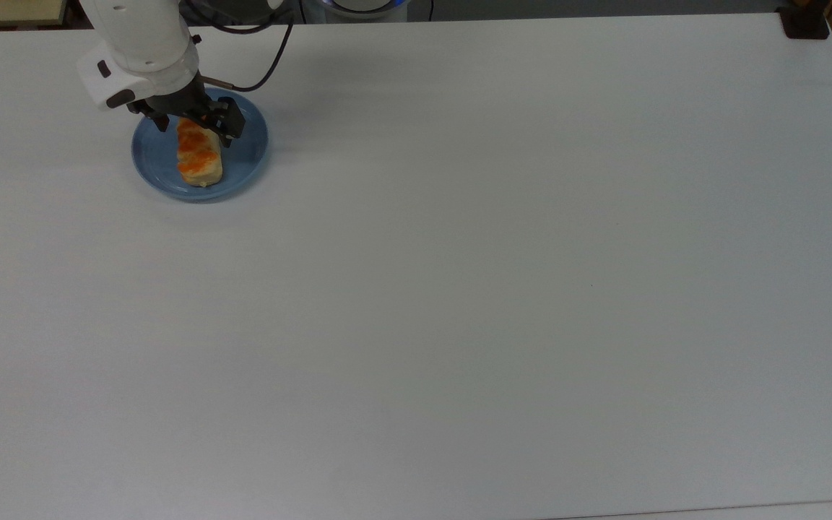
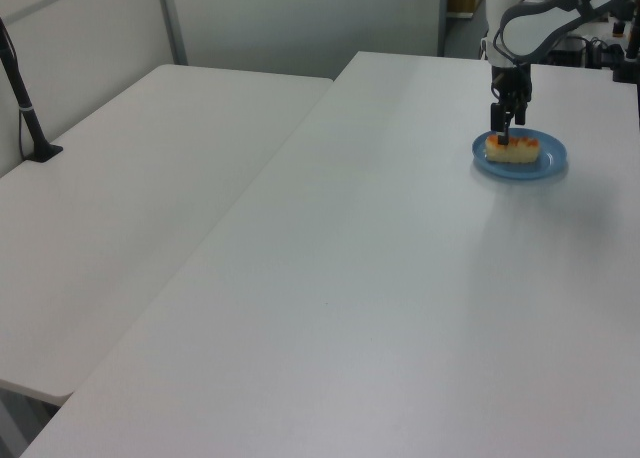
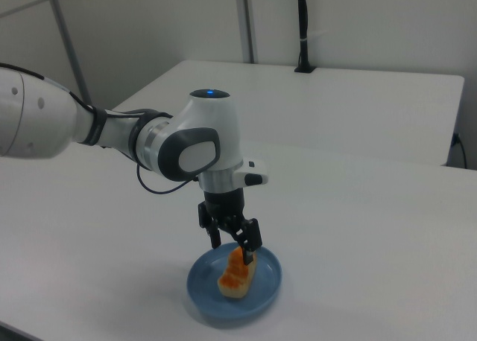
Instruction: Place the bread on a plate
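Note:
The bread (image 1: 199, 160) lies flat on the light-blue plate (image 1: 246, 155) near the far left of the table in the top view, its orange-brown bumps facing up. My gripper (image 1: 196, 130) is open, its two black fingers standing on either side of the loaf's far end, just above the plate. In the left view the bread (image 2: 513, 150) rests on the plate (image 2: 550, 160) with the gripper (image 2: 503, 133) right over its left end. In the right view the gripper (image 3: 233, 244) hangs over the bread (image 3: 237, 274) and the plate (image 3: 270, 278).
The white table (image 1: 459, 289) stretches wide to the top view's right and front. A black cable (image 1: 271, 58) runs from the wrist toward the back edge. A second white table (image 2: 130, 178) adjoins on the left view's left, with a black post (image 2: 25, 108) on it.

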Available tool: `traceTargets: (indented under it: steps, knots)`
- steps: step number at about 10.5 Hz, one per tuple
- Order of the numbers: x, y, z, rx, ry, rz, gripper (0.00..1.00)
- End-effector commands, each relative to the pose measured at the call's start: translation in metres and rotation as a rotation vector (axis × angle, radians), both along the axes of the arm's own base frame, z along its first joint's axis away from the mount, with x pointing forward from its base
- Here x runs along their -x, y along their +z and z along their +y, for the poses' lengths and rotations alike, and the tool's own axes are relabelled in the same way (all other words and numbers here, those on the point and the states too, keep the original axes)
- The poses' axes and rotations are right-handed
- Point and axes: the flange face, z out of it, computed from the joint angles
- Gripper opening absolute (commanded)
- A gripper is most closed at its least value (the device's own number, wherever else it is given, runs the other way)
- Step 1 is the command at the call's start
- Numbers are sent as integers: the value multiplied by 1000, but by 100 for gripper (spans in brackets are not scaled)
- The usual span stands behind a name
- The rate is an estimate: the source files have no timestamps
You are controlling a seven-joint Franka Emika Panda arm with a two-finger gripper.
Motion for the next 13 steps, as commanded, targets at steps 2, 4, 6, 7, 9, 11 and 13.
traceTargets:
  steps: [2,4,6,7,9,11,13]
  knots:
    - [-17,83,22,-8,-24,-52,100]
    - [-38,130,62,-19,35,-66,100]
    - [-54,161,116,-26,87,-104,100]
    - [-56,170,137,-17,54,-111,100]
    - [-54,179,169,5,75,-69,100]
    - [-52,194,171,-5,164,-64,100]
    - [-49,206,174,-11,188,-66,100]
